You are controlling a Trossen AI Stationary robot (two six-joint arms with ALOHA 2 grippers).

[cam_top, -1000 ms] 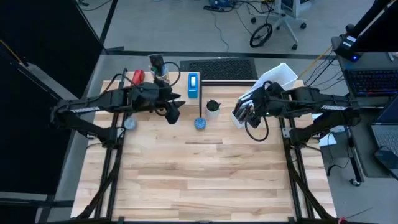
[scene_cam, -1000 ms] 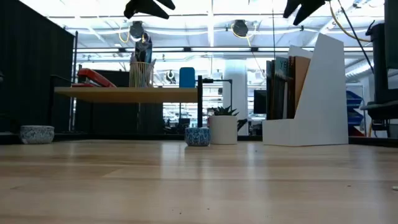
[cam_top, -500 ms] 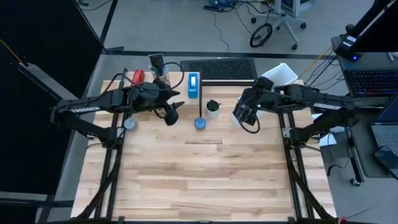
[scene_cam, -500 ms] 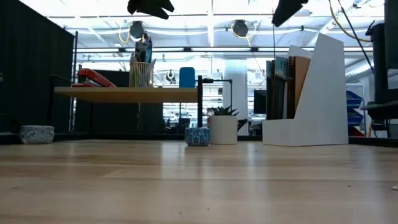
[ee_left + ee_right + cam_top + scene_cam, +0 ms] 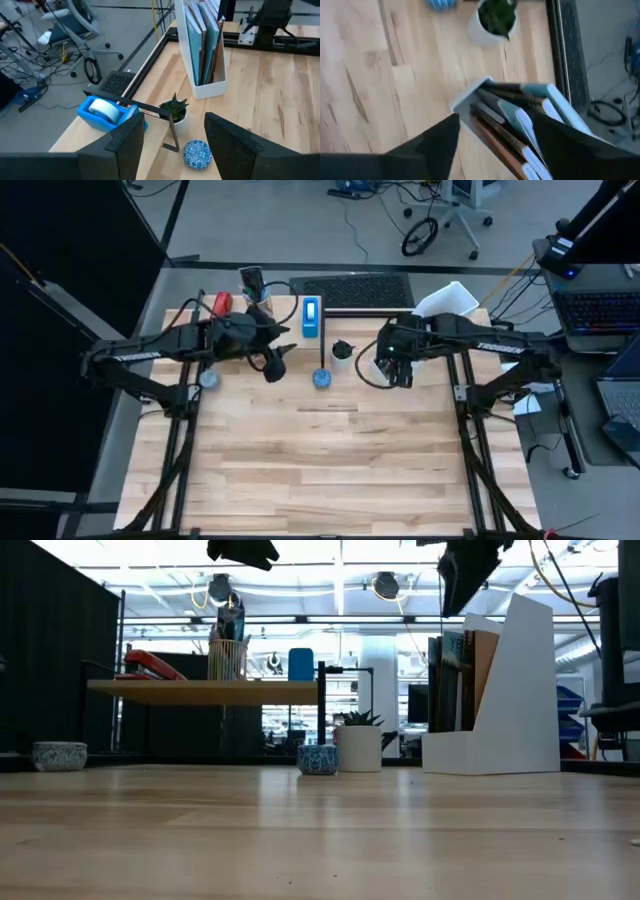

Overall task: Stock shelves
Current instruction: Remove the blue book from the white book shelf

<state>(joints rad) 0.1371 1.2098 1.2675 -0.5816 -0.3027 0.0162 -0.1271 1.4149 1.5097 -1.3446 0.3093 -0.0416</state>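
The low wood shelf [image 5: 200, 691] stands at the table's far left on black legs and carries a red stapler [image 5: 150, 665], a pencil cup [image 5: 228, 658] and a blue tape dispenser [image 5: 107, 112]. The white file holder [image 5: 520, 700] with several books stands upright at the far right. My left gripper [image 5: 278, 365] hovers open, high above the table beside the shelf's right end. My right gripper [image 5: 392, 372] hovers open above the file holder's near end [image 5: 470, 100]. Neither gripper has anything between its fingers.
A small white plant pot [image 5: 343, 352] and a blue patterned bowl [image 5: 321, 378] stand on the table between shelf and file holder. A second bowl [image 5: 208, 380] sits near the shelf's left legs. A dark keyboard [image 5: 350, 290] lies past the far edge. The near tabletop [image 5: 320, 470] is bare wood.
My right gripper has come toward the table's left and a little down, from over the file holder's side to above its near end, turning as it went. My left gripper has stayed about where it was.
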